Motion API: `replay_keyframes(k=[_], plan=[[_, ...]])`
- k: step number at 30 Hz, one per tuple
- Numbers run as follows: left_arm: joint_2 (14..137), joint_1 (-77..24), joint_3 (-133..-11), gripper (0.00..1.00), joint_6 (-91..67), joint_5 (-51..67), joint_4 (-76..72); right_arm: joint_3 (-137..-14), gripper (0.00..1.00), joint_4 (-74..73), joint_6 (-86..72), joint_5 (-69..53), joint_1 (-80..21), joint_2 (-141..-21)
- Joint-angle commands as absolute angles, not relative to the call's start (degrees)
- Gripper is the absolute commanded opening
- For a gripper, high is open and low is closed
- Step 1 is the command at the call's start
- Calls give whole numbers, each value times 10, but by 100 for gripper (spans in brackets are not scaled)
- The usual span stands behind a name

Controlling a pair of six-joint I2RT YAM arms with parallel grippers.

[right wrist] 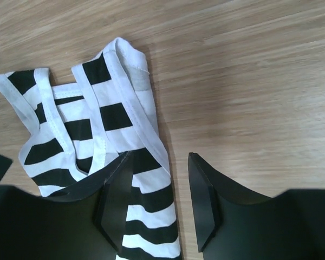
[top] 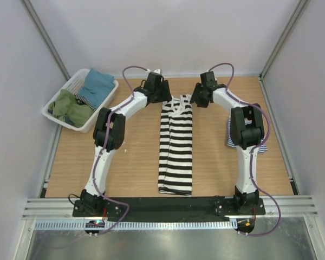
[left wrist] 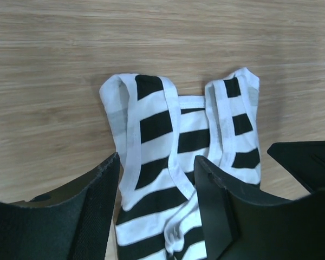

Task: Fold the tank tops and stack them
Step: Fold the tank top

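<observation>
Left gripper point(left wrist: 157, 162): jaws stand apart, nothing clamped. They straddle the shoulder end of the broad-striped tank top point(top: 176, 146). White binding and black stripes lie in the gap, and one strap loop lies just ahead of the fingertips. The outer finger sits at the cloth's edge and the inner finger sits over the cloth. Right gripper point(right wrist: 160, 157): jaws likewise apart, gripping nothing. The garment's outer edge runs through the gap, with one finger over the stripes and the other over bare table point(top: 130, 162). The other strap lies ahead of and to the inner side of these jaws. This garment lies flat as a long narrow strip, running from the two grippers back toward the arm bases. The thin-striped tank top point(top: 228, 142) lies well behind the right jaws, largely hidden under that arm. A white basket point(top: 63, 90) holding green and teal cloth stands well outside the left jaws.
</observation>
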State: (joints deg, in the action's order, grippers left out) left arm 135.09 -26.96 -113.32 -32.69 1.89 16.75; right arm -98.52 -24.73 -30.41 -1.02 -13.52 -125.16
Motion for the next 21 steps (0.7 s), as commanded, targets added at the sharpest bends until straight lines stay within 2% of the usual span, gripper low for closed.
replay_keyframes(k=[1,9,14,17,18,21], plan=[[1388,-260,-1179,58,-343,48,167,-1041,50,-247,-290,-45,-131,-1273],[1440,-253,-1230,51,-373,47,178,-1080,45,-228,-300,-109,-119,-1317],[1490,-243,-1294,26,-386,50,172,-1107,35,-222,-306,-136,-113,-1355],[1514,-231,-1305,19,-408,69,138,-1136,24,-227,-311,-151,-108,-1381],[1520,-225,-1305,16,-420,72,131,-1152,17,-227,-312,-154,-107,-1386],[1524,-216,-1304,8,-429,70,116,-1178,8,-223,-322,-157,-100,-1408]])
